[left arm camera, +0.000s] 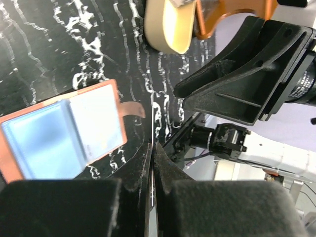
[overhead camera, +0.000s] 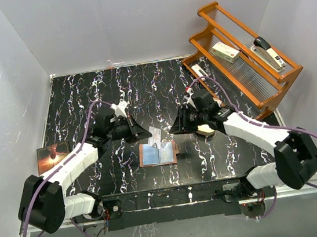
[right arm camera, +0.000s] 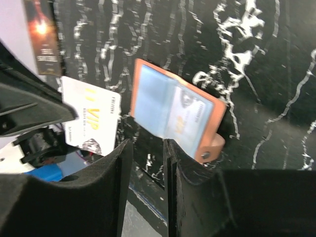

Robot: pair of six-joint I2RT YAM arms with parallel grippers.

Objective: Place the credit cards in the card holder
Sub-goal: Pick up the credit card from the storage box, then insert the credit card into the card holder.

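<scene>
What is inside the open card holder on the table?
The card holder lies open, showing bluish clear pockets. Through one, a pale card with orange print shows. Whether other cards sit beneath it is hidden by the pockets.

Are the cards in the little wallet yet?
Halfway, it seems. One card already sits in the open card holder. The left tool is pinching the white VIP card near it; that one must go in next. The right tool is open, empty.
</scene>
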